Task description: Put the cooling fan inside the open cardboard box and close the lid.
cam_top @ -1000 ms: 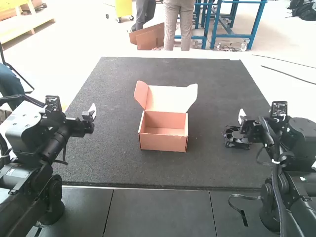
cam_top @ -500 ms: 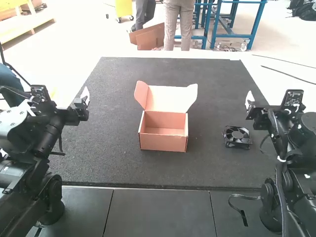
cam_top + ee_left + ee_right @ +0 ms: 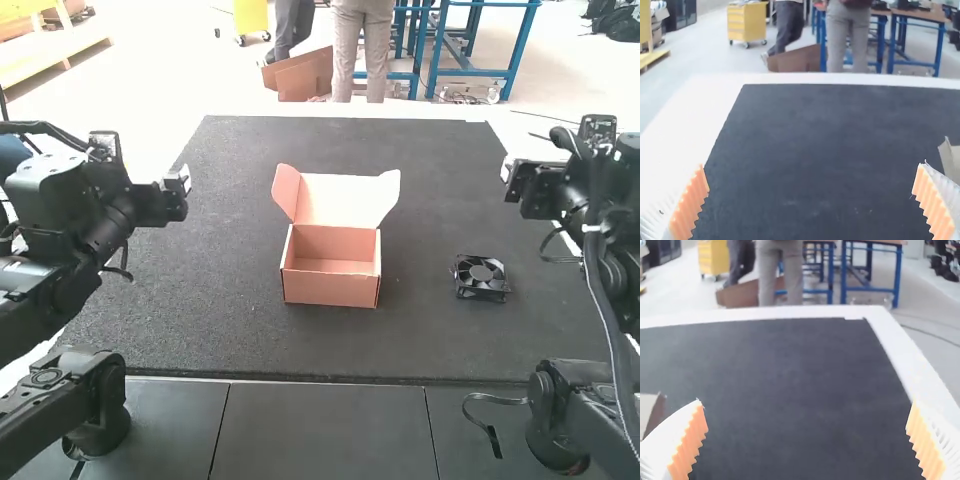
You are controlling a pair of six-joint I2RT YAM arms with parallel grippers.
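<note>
The open cardboard box (image 3: 330, 262) stands in the middle of the black mat (image 3: 230, 280), its lid (image 3: 345, 198) upright at the back. The small black cooling fan (image 3: 480, 277) lies flat on the mat to the right of the box. My left gripper (image 3: 180, 192) hangs raised over the mat's left edge, apart from the box. In the left wrist view it (image 3: 810, 215) is open, with only mat between its orange pads (image 3: 687, 207). My right gripper (image 3: 512, 180) is held high, above and behind the fan. It (image 3: 807, 450) is open too, and its pads (image 3: 687, 447) hold nothing.
A corner of the box flap (image 3: 951, 157) shows beside the left gripper's finger, and a brown cardboard edge (image 3: 650, 412) sits by the right gripper's finger. A pale table border (image 3: 545, 135) surrounds the mat.
The right gripper has lifted from just beside the fan, moving up and to the right. The left gripper has also risen and swung back. Fan and box have stayed put.
</note>
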